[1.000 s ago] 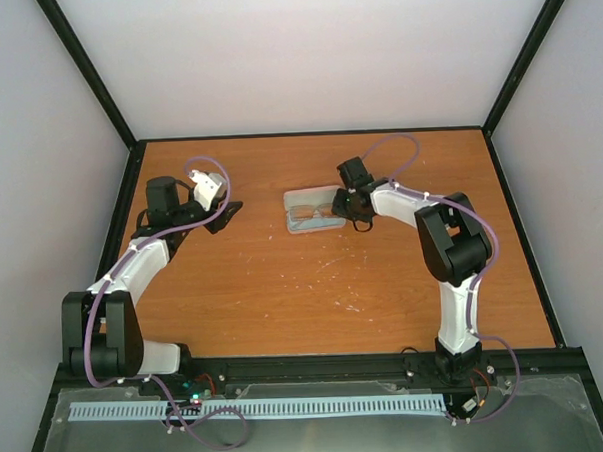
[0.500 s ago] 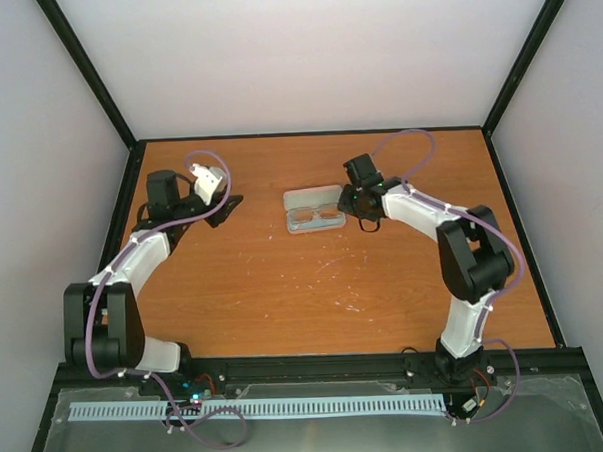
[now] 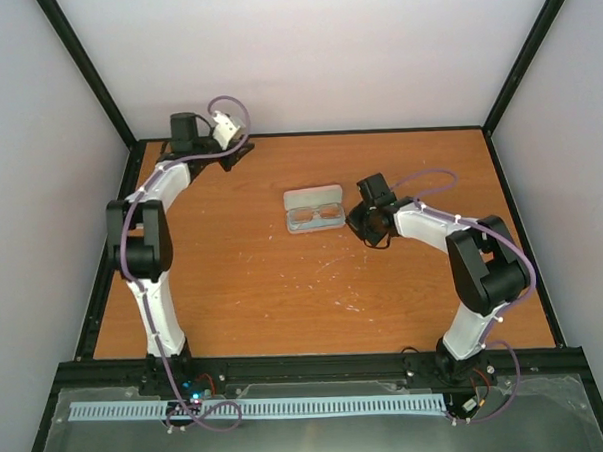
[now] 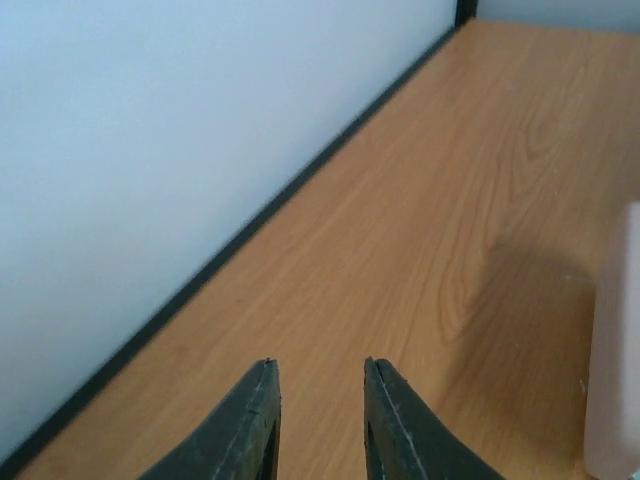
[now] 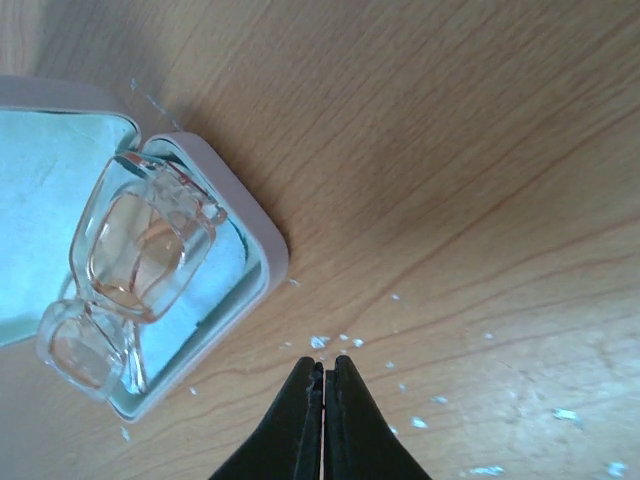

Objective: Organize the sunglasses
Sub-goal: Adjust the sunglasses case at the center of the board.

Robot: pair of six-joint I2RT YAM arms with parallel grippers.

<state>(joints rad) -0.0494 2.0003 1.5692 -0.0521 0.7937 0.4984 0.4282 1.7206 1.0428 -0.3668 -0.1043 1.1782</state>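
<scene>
Right wrist view: the sunglasses (image 5: 135, 262) lie folded inside the open case (image 5: 268, 258), resting on its pale blue lining, the 2 amber lenses side by side and face up. Top external view places that case near the middle of the table (image 3: 285, 297), slightly toward the far edge, its 2 halves laid flat with the glasses in the nearer half. The right gripper (image 5: 323, 366) sits just beside the case's right end, apart from it, over bare wood scattered with small white specks; its 2 fingers are pressed together with nothing between them. The left gripper (image 4: 317, 372) is well apart from the case, raised at the far left corner of the table beside the white back wall (image 4: 150, 150) — its fingers stand a narrow gap apart and hold nothing. A pale blurred shape at the right edge of the left wrist view cannot be identified.
</scene>
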